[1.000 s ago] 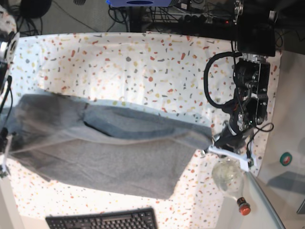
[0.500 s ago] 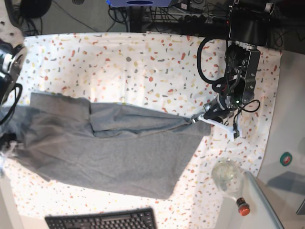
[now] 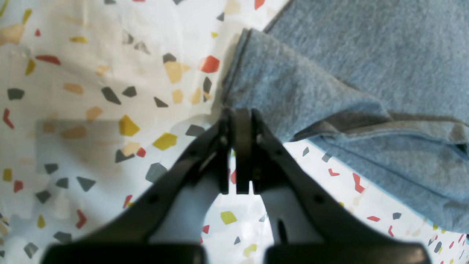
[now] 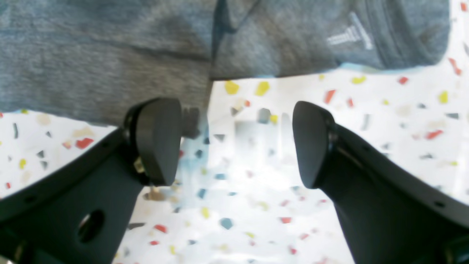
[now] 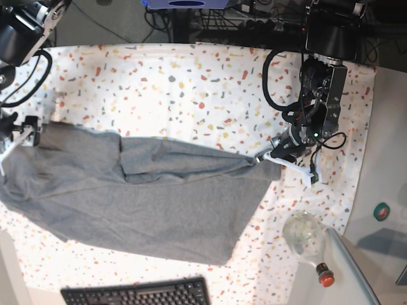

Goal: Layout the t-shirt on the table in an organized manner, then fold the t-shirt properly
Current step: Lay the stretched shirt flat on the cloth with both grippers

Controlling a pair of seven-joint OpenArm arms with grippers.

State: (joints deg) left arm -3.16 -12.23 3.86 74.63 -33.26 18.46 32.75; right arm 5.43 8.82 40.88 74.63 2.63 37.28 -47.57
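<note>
Wide flat table in white cloth flecked with red, yellow and grey terrazzo chips [image 5: 191,76]; cables and dark gear along the far edge. Black keyboard [image 5: 137,293] at the near edge. Clear glass bulb-shaped bottle with a red cap [image 5: 308,240] sits on the plain ledge at the near right corner.

Plain heather-grey knit t-shirt [image 5: 146,197] lies spread across the middle and left of the table, partly doubled over: an upper fold runs from the left side out to a narrow point on the right. Not flat yet, edges uneven.

Left gripper [image 5: 275,155] is at that right-hand point of the shirt. In the left wrist view the black fingers [image 3: 238,154] are pressed together, tips right at the edge of a folded grey hem corner [image 3: 278,91]. Cannot tell whether fabric is actually pinched between them or just beside them.

Right gripper [image 4: 234,143] in the right wrist view: jaws spread wide, nothing between them, only flecked cloth below. Shirt edge lies just ahead of the pads, and one pad [image 4: 157,139] overlaps the fabric edge in the picture. A small pale printed mark [image 4: 350,36] shows on the grey fabric there. In the base view this gripper [image 5: 19,136] is at the shirt's far-left corner.
</note>
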